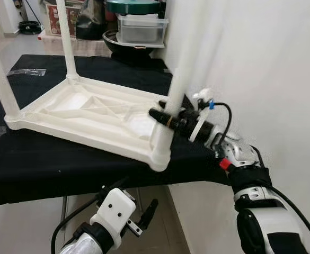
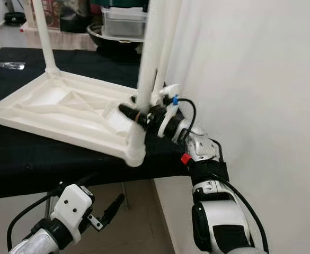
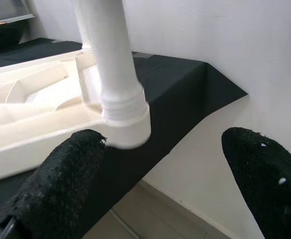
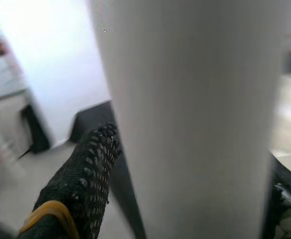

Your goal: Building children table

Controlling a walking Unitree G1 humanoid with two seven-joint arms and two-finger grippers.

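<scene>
White plastic children's tabletop point(image 1: 91, 114) lies upside down on a bench draped in black cloth point(image 1: 49, 159), its ribbed underside facing up. Legs stand upright in its corner sockets. The right gripper point(image 1: 165, 117) clasps the nearest leg point(image 1: 177, 84) just above the corner socket point(image 1: 161, 154), which juts past the cloth's front edge beside a white wall point(image 1: 266, 69); its black fingers point(image 4: 83, 179) sit on either side of the tube. The left gripper point(image 1: 144, 214) hovers just in front of the bench edge with its fingers spread apart, holding nothing, and its camera looks at the same socket. The leg appears to be getting seated. Doing this well likely means keeping the tube straight up, pressing or twisting squarely down into the socket, and steadying the overhanging corner so the tabletop does not tip.
</scene>
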